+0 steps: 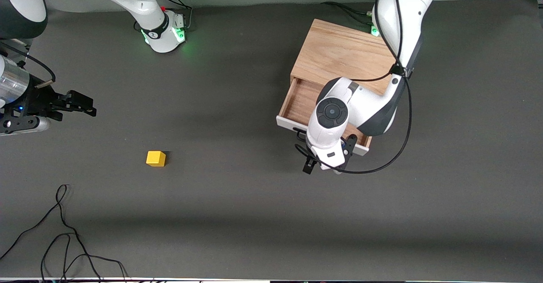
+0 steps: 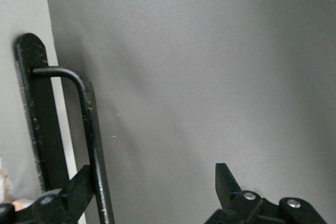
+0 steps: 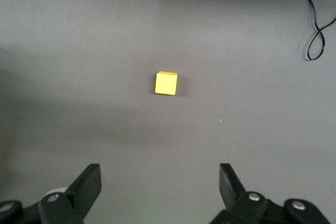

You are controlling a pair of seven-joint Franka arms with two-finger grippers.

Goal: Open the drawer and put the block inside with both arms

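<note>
The drawer (image 1: 289,124) stands partly pulled out of the light oak box (image 1: 343,54), and its wooden floor shows. My left gripper (image 1: 328,159) hangs just in front of the white front panel. It is open: one finger (image 2: 79,186) sits between the panel and the black handle bar (image 2: 92,145), the other finger (image 2: 226,181) well apart from it. The yellow block (image 1: 156,158) lies alone on the grey table, toward the right arm's end. My right gripper (image 1: 90,105) hovers open over the table near that end. In the right wrist view the block (image 3: 166,83) lies ahead of the empty right gripper (image 3: 160,182).
Loose black cables (image 1: 63,232) lie on the table near the front camera at the right arm's end, and a loop of cable (image 3: 315,24) shows in the right wrist view. The right arm's green-lit base (image 1: 165,32) stands at the table's back edge.
</note>
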